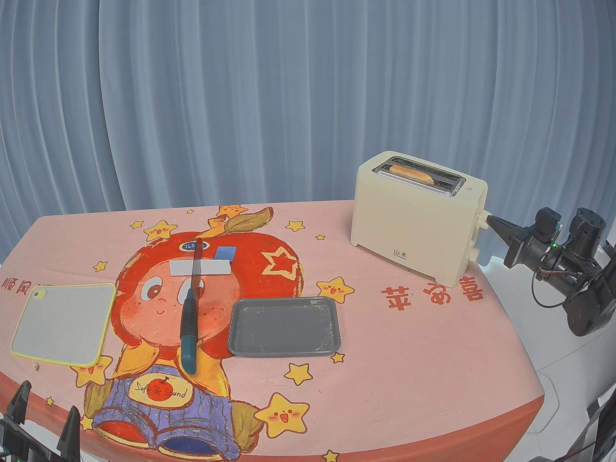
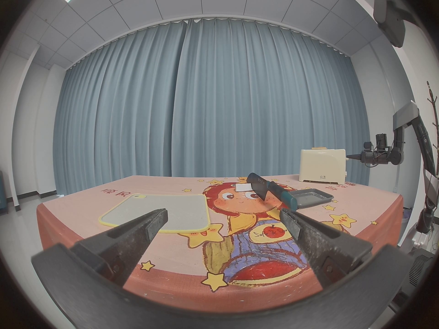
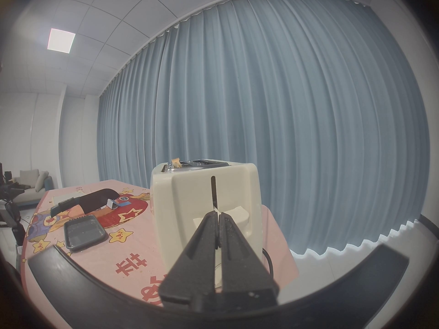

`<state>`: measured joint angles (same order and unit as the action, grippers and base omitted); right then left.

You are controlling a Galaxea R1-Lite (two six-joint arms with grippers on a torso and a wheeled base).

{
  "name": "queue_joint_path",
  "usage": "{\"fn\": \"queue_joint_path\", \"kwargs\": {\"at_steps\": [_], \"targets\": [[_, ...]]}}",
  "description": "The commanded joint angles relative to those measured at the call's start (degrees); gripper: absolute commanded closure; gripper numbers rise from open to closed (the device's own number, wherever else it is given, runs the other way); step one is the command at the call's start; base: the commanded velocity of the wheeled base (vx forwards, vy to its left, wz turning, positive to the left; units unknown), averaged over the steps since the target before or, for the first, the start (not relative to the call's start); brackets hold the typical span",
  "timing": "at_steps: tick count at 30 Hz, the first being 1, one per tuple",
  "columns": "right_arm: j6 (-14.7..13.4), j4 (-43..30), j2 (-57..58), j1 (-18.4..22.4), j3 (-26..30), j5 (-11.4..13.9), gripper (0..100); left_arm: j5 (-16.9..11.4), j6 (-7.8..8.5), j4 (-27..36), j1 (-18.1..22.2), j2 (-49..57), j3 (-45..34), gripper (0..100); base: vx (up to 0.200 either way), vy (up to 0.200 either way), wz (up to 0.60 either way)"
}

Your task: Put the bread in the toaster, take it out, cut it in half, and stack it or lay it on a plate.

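Right tool had its two fingers pressed together into one narrow tip, set against the lever on the end of the toaster at the right of the head view. Left tool hung with fingers apart and nothing between them, at the lower left corner of that view, just off the near edge.

The worktop, under a pink cartoon cloth, carried everything. The cream toaster stood at its far right. A pale cutting board lay at the left, a grey tray near the middle, and a blue-handled knife between the two. The bread sat in the toaster's far slot, its top edge sticking out above the opening.

The step in hand looked to be working the lever. To do it well, the closed tip should rest squarely on top of the tab and travel straight down the vertical slot. Any sideways push would likely slip off the small tab or shove the light toaster across the cloth.
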<state>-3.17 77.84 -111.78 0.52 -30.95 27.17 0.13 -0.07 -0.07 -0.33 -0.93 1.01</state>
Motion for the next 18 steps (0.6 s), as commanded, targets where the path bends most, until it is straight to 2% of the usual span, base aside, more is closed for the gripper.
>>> {"fn": "queue_joint_path", "kwargs": {"at_steps": [1,18], "targets": [[0.01,-0.05,-0.20,0.18,0.45,0.07,100,-0.05,-0.01,-0.01,0.07,0.14,-1.01,0,0.000,0.000,0.00],[2.11,0.74,-2.13,0.18,3.09,0.07,100,0.04,-0.01,-0.01,-0.02,0.14,-1.01,0,0.000,0.000,0.00]]}}
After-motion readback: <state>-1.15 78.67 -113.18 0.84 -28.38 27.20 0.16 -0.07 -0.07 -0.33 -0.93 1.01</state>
